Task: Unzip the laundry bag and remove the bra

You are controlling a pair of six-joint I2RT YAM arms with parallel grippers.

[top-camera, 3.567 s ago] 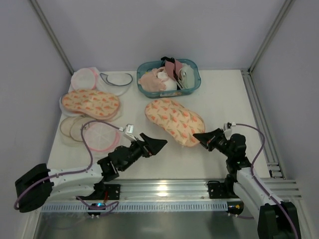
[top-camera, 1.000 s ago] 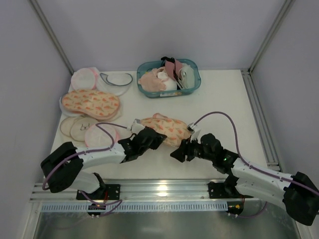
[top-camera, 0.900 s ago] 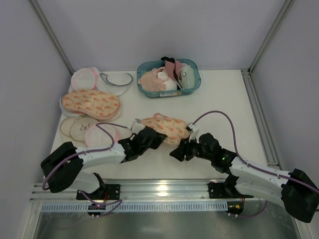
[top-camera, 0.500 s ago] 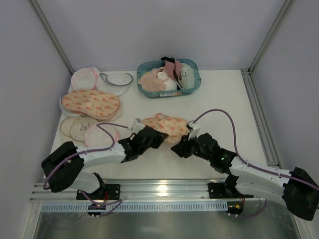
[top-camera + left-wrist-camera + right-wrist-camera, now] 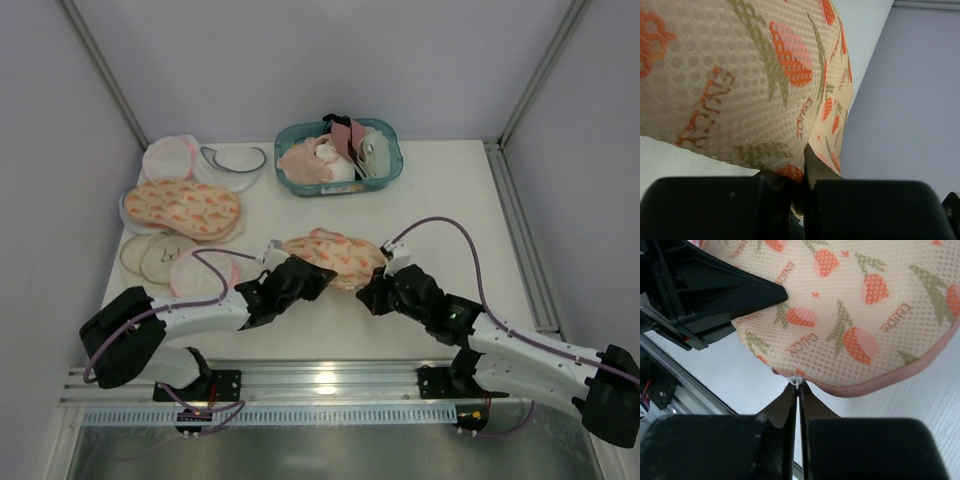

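The laundry bag (image 5: pixel 335 256), peach mesh with orange print and pink edging, lies between my two arms in the top view. My left gripper (image 5: pixel 800 172) is shut on a fold of the bag's fabric (image 5: pixel 765 90) at its left end. My right gripper (image 5: pixel 798 386) is shut on the small white zipper pull (image 5: pixel 798 381) at the bag's pink edge (image 5: pixel 880 382). In the top view the left gripper (image 5: pixel 322 280) and right gripper (image 5: pixel 366 291) sit at the bag's near side, a little apart. The bra is hidden.
A teal basket (image 5: pixel 339 154) of pink and white garments stands at the back. A second printed bag (image 5: pixel 181 209), round white mesh pouches (image 5: pixel 172 157) and flat round pads (image 5: pixel 162 259) lie at the left. Metal rails (image 5: pixel 520 230) run along the right edge.
My right gripper has moved left and toward the bag's near edge and shut on the zipper pull. The left gripper has shut on the bag's left end.
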